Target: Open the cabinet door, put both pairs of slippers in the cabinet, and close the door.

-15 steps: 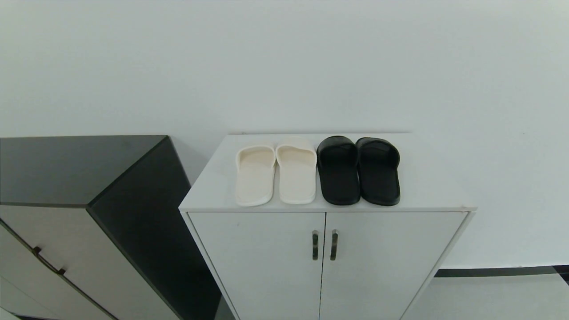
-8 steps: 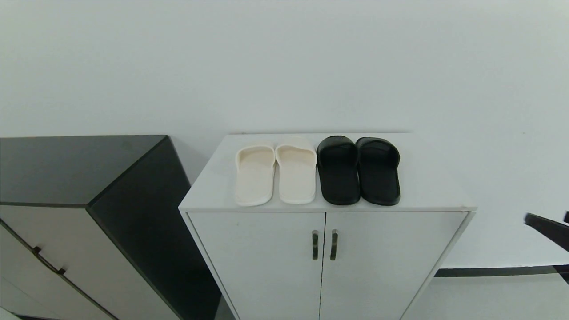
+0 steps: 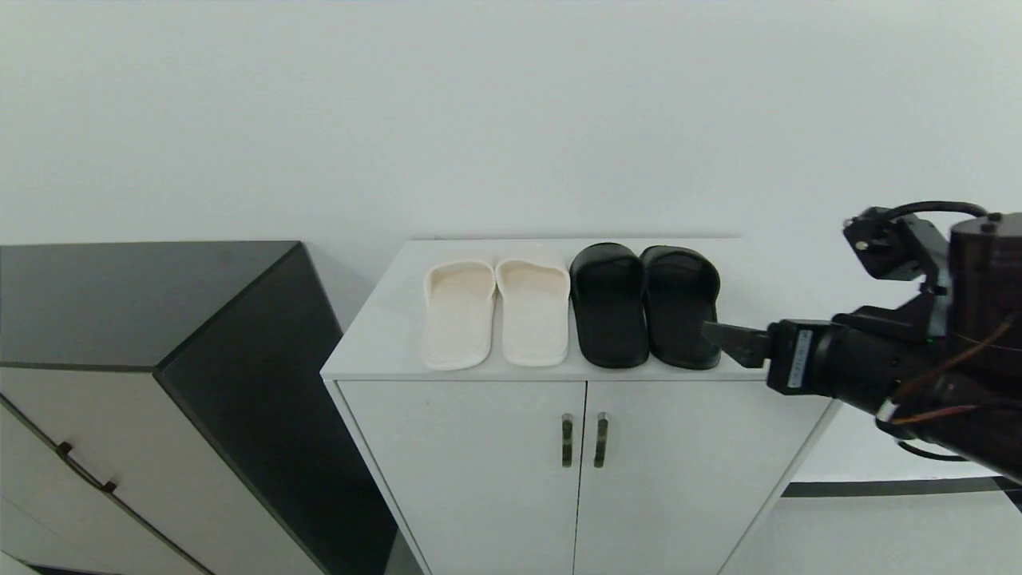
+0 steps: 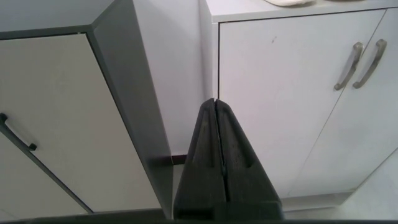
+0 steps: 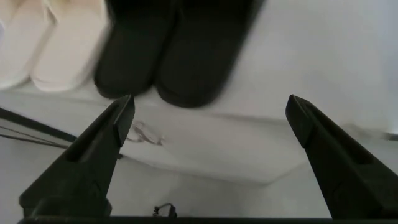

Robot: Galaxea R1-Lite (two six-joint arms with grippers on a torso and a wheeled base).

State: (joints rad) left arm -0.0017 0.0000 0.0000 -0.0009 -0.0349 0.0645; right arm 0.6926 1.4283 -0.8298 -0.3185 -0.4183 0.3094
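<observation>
While its arm lies level from the right, the right gripper [image 3: 721,332] gapes wide beside the black slippers [image 3: 611,315] at the front edge of the cabinet top [image 3: 382,339] | left gripper [image 4: 215,106] pinched closed, low | white slippers [image 3: 533,315] alongside, doors [image 3: 479,463] closed

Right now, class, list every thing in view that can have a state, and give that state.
cabinet doors, both shut
white slippers, on the cabinet top, not yet stowed
black slippers, on the cabinet top, not yet stowed
left pincer, shut, empty
right pincer, open, empty
</observation>
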